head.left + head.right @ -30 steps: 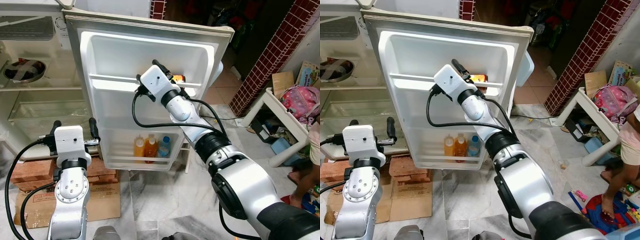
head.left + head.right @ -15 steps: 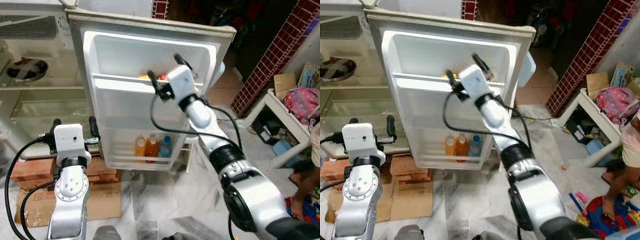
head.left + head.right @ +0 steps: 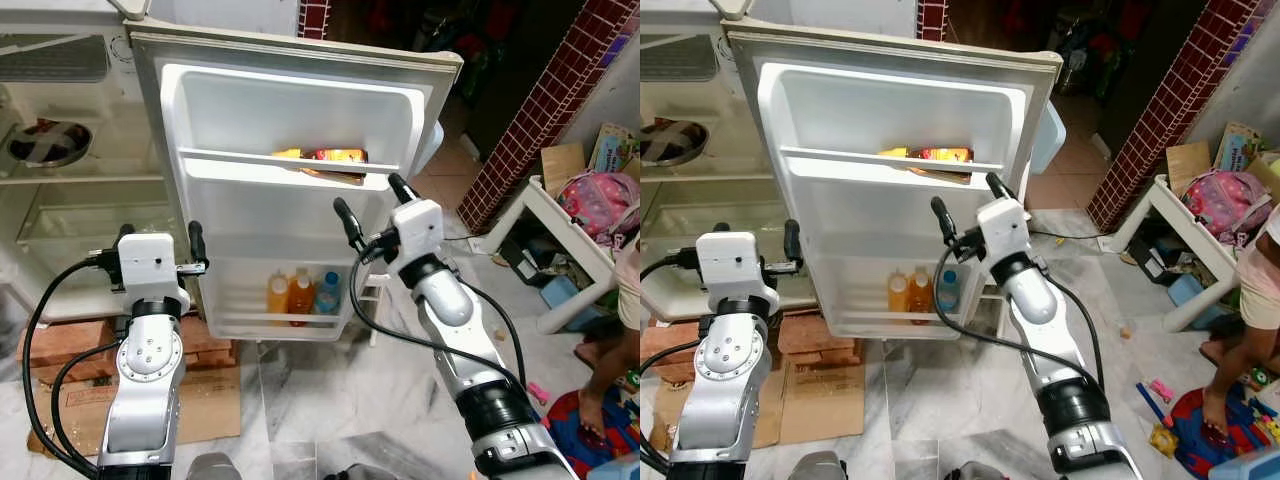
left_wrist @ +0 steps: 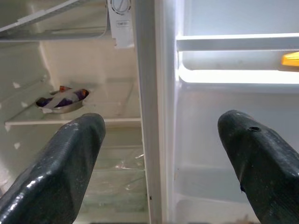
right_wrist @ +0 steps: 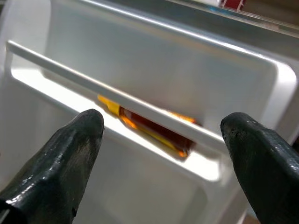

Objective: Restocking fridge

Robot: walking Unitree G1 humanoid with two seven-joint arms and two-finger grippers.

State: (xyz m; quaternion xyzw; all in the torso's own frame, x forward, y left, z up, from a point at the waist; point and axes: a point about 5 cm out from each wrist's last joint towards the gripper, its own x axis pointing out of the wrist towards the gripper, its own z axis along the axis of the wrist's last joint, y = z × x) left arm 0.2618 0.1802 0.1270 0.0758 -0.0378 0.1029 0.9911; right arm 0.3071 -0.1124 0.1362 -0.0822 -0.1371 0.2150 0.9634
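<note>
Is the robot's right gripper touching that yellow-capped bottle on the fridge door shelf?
Apart. In the left eye view the open right gripper sits below the yellow-capped bottle with white door showing between.

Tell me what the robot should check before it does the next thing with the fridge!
1. Yellow-capped bottle lying on the upper door shelf, behind the rail: ok.
2. Right pincer open, holding nothing, apart from the yellow-capped bottle: ok.
3. Left pincer open, holding nothing, near the door's edge: ok.
4. Three bottles upright in the bottom door shelf: ok.
5. Yellow-capped bottle lying steady, not going to slide: cannot tell.
6. Person standing close on the robot's right: not ok, mind the arm swing.
</note>
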